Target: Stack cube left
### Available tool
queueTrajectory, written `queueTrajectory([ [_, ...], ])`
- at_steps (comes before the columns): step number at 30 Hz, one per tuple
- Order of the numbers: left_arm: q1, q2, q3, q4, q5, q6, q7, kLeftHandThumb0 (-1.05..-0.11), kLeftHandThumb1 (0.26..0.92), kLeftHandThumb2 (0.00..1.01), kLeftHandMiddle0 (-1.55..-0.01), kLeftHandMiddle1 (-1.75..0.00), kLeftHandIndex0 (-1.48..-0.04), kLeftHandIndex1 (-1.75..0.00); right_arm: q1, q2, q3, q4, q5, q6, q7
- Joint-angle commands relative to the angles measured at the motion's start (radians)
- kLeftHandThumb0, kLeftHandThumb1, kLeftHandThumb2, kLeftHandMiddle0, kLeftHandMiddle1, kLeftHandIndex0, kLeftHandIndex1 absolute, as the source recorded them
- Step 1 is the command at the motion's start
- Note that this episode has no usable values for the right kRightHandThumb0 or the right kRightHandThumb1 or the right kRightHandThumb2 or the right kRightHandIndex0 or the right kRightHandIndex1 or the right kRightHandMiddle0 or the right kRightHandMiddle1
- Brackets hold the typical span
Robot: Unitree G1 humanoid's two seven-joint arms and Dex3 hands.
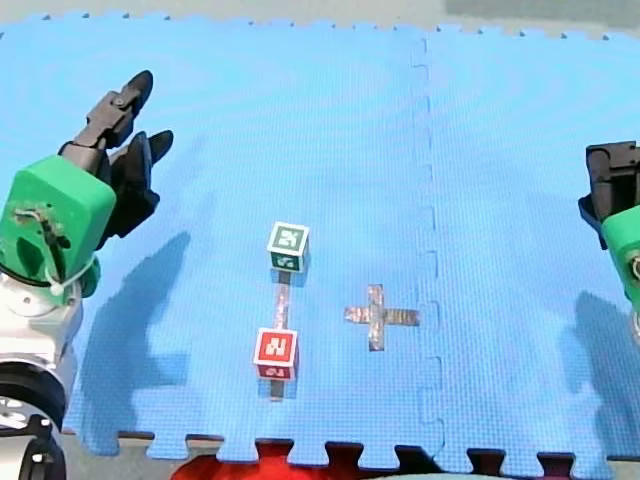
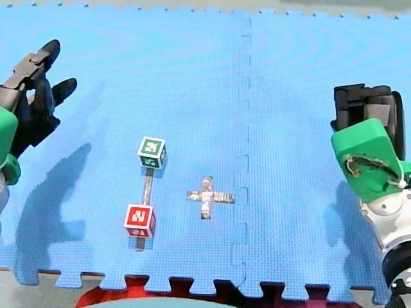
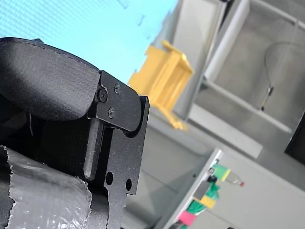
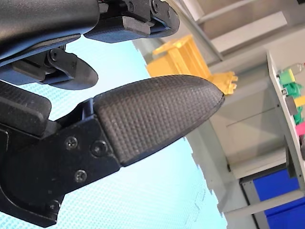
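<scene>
A green cube (image 1: 288,246) with a white marker on top stands near the middle of the blue foam mat (image 1: 250,120). A red cube (image 1: 275,353) sits closer to me, almost straight in front of the green one and apart from it. A strip of grey tape (image 1: 283,300) runs between them. My left hand (image 1: 125,150) hangs above the mat's left side, well left of both cubes, and holds nothing. My right hand (image 2: 363,109) is at the far right, far from the cubes, with nothing in it.
A grey tape cross (image 1: 378,317) is stuck to the mat right of the cubes. A jigsaw seam (image 1: 430,250) splits the mat into two tiles. The mat's toothed front edge (image 1: 300,455) has something red (image 1: 230,470) below it. A yellow object (image 3: 162,81) lies beyond the mat.
</scene>
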Motion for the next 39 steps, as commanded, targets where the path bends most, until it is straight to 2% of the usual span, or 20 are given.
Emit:
queueTrajectory([
  [1, 0.002, 0.003, 0.002, -0.002, -0.005, 0.001, -0.002, -1.048, 0.921, 0.87, -0.49, 0.00, -0.22, 0.00, 0.001, -0.006, -0.002, -0.002, 0.004, -0.006, 0.001],
  [14, 0.003, 0.000, 0.000, -0.002, -0.011, 0.002, -0.004, -1.048, 0.921, 0.87, -0.48, 0.00, -0.22, 0.00, 0.002, -0.007, -0.009, -0.001, 0.013, -0.008, 0.019],
  [27, 0.008, 0.000, 0.004, -0.002, -0.015, 0.000, -0.007, -1.048, 0.921, 0.86, -0.48, 0.00, -0.22, 0.00, 0.003, -0.005, -0.009, 0.000, 0.013, -0.008, 0.021],
  [29, 0.008, -0.001, 0.001, -0.001, -0.008, -0.008, 0.013, -1.048, 0.921, 0.86, -0.73, -0.07, -0.24, 0.00, 0.003, -0.005, -0.008, 0.000, 0.012, -0.008, 0.020],
  [30, 0.009, 0.000, -0.005, 0.000, 0.005, -0.020, 0.040, -1.048, 0.921, 0.87, -0.96, -0.28, -0.24, 0.00, 0.004, -0.005, -0.008, 0.000, 0.011, -0.008, 0.019],
  [31, 0.010, -0.001, -0.011, 0.001, 0.017, -0.035, 0.068, -1.048, 0.921, 0.87, -0.97, -0.86, -0.24, 0.00, 0.004, -0.005, -0.008, 0.000, 0.011, -0.007, 0.018],
  [32, 0.013, -0.004, -0.016, 0.003, 0.027, -0.049, 0.092, -1.048, 0.921, 0.87, -0.90, -1.29, -0.24, 0.00, 0.003, -0.005, -0.007, 0.000, 0.010, -0.007, 0.017],
  [33, 0.016, -0.008, -0.019, 0.004, 0.035, -0.060, 0.110, -1.048, 0.921, 0.87, -0.87, -1.51, -0.24, 0.00, 0.003, -0.005, -0.007, 0.001, 0.010, -0.007, 0.016],
  [34, 0.017, -0.012, -0.020, 0.005, 0.038, -0.069, 0.125, -1.048, 0.921, 0.87, -0.86, -1.65, -0.24, 0.00, 0.003, -0.005, -0.007, 0.001, 0.009, -0.006, 0.015],
  [35, 0.018, -0.019, -0.014, 0.006, 0.033, -0.075, 0.137, -1.048, 0.921, 0.87, -0.86, -1.70, -0.25, -0.01, 0.003, -0.005, -0.006, 0.001, 0.009, -0.006, 0.015],
  [39, 0.017, -0.040, 0.020, 0.007, -0.003, -0.086, 0.166, -1.048, 0.921, 0.77, -0.87, -1.74, -0.55, -0.11, 0.004, -0.004, -0.005, 0.001, 0.007, -0.005, 0.010],
])
